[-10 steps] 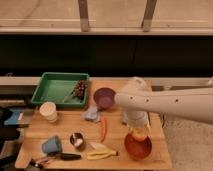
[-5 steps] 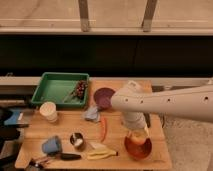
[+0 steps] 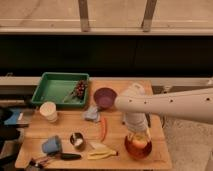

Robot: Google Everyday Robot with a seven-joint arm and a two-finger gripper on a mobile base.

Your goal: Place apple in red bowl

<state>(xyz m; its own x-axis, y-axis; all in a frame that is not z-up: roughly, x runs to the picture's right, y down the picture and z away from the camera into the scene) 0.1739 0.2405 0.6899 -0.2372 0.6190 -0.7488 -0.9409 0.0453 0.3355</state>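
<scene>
Wooden table (image 3: 60, 127) before a dark window wall: green plastic tray (image 3: 60, 90) far left, round purple bowl (image 3: 105, 96) mid-table, long orange carrot (image 3: 103, 128) below it. Right of that, round orange-red bowl (image 3: 138, 146) with small yellow-orange apple (image 3: 139, 143) inside. Gripper (image 3: 138, 134) directly above the bowl; cannot tell its grip.

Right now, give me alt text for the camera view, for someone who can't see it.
A white robot arm reaches in from the right, its gripper directly over the red bowl at the wooden table's front right, the apple in the bowl. A purple bowl, carrot, banana and green tray lie to the left.
</scene>
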